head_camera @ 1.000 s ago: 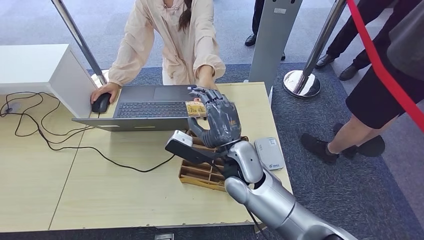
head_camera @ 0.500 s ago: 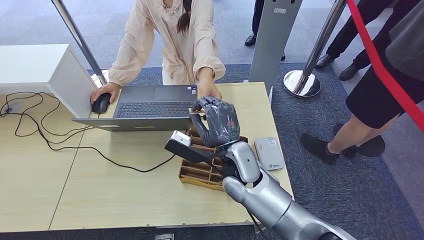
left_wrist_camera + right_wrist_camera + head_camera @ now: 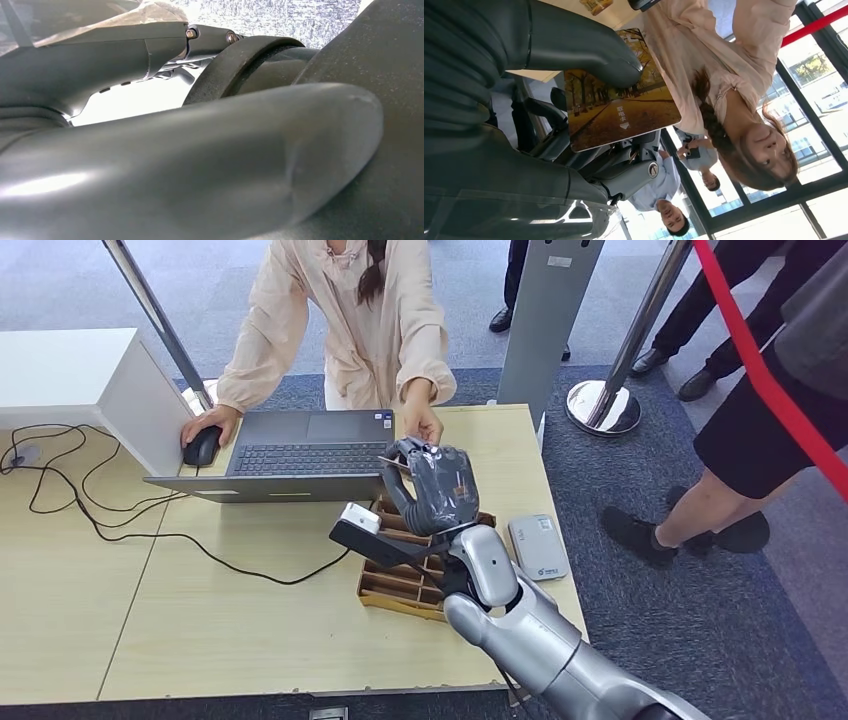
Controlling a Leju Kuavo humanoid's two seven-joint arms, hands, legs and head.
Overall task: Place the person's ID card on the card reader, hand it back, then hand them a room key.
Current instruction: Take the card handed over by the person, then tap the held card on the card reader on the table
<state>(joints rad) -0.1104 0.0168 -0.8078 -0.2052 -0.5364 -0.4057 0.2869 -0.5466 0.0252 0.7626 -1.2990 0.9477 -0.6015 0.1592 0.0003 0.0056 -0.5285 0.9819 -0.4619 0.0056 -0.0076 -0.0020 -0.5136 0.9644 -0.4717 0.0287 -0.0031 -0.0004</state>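
My right hand [image 3: 435,490] is raised over the desk beside the laptop [image 3: 290,455] and pinches a card [image 3: 619,112] printed with autumn trees between thumb and fingers [image 3: 574,55]. In the head view only a thin edge of the card [image 3: 392,462] shows. The person's hand [image 3: 425,426] hovers just beyond my fingers, apart from the card. The grey card reader [image 3: 538,546] lies on the desk to the right of my wrist. A wooden card tray [image 3: 392,585] sits under my forearm. Dark, blurred parts of my left hand [image 3: 200,165] fill the close left wrist view.
The person's other hand rests on a mouse [image 3: 202,447] left of the laptop. Black cables [image 3: 120,530] trail over the left of the desk, and a white box [image 3: 70,375] stands at its back left. A stanchion base [image 3: 603,405] and standing people are to the right.
My right hand has turned, so the card's picture side no longer faces the head camera. The person's hand has stayed over the desk near my fingers.
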